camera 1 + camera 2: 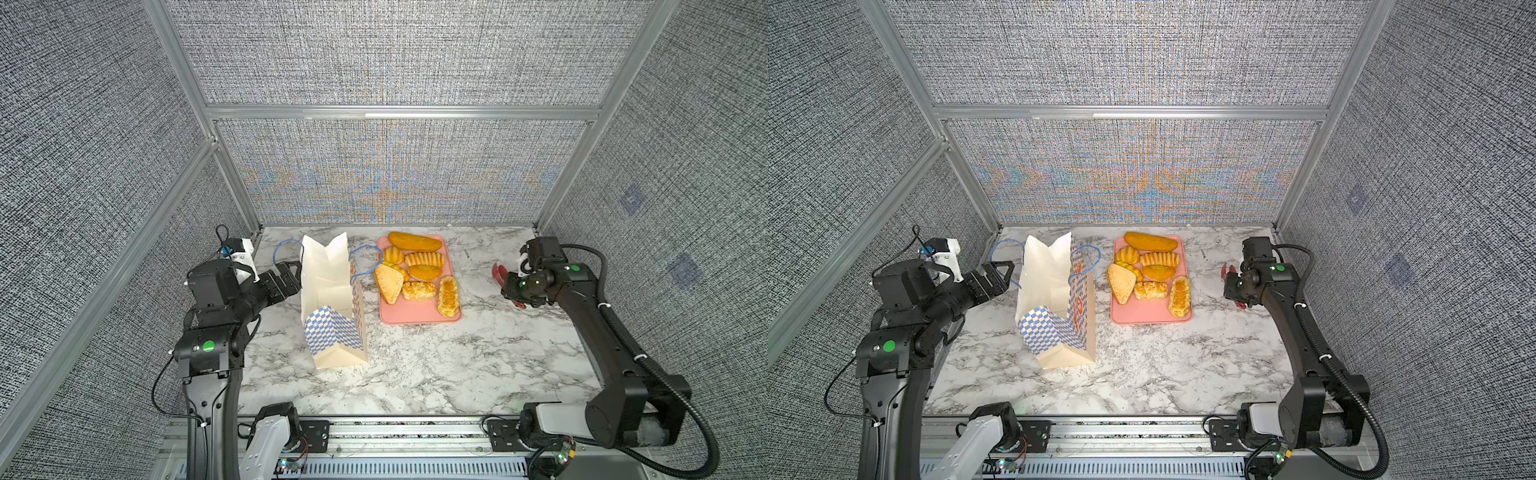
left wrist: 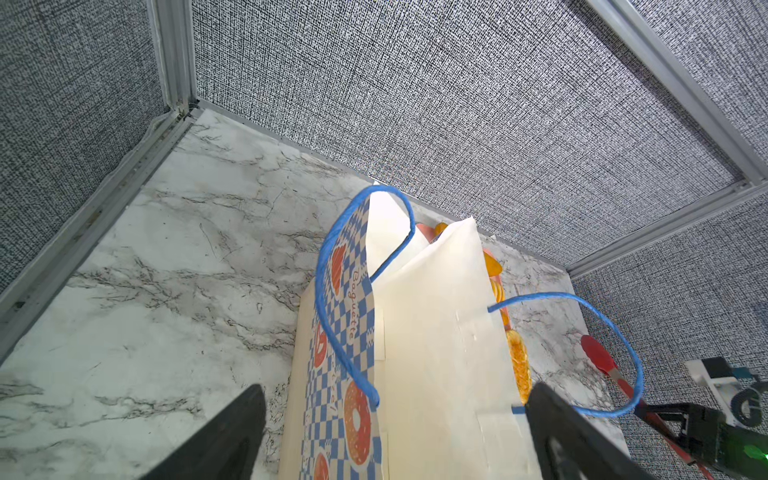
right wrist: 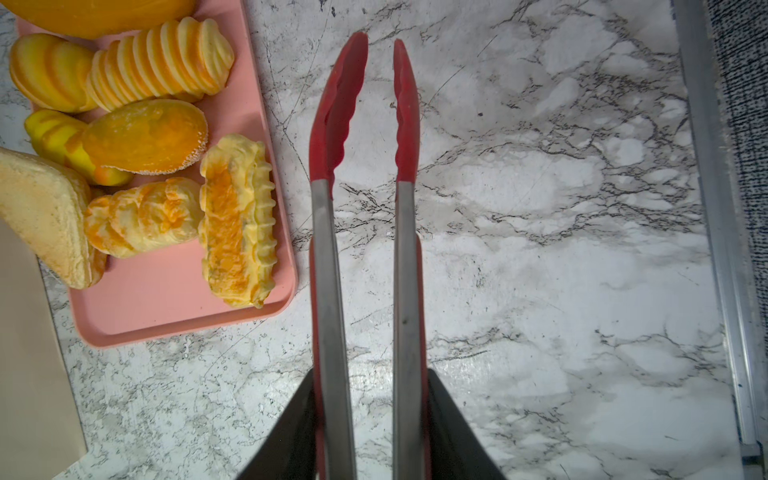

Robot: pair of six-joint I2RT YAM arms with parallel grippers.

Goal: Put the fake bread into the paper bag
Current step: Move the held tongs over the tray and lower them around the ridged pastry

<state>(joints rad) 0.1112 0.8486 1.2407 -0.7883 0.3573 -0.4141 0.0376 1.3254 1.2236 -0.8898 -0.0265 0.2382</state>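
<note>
Right hand (image 3: pixel 370 432) pinching the red tongs (image 3: pixel 326 257) by their steel arms, tips nearly together above bare worktop (image 3: pixel 540 249). Fake bread (image 3: pixel 145 137) all lies on the pink tray (image 3: pixel 166 316), just beside the tongs' tips on the side toward the left hand (image 1: pixel 293 277). That hand is spread wide and empty, close beside the upright, open-mouthed paper bag (image 1: pixel 332 291); contact cannot be told. Likely hazards: rounded pieces squirting from the tips; tongs twisting in the grip; the light, unheld bag tipping, or a blue cord handle (image 2: pixel 322 270) snagging, on delivery.

Left gripper (image 1: pixel 295 277) spread wide; right gripper (image 3: pixel 370 386) clamped narrow.
</note>
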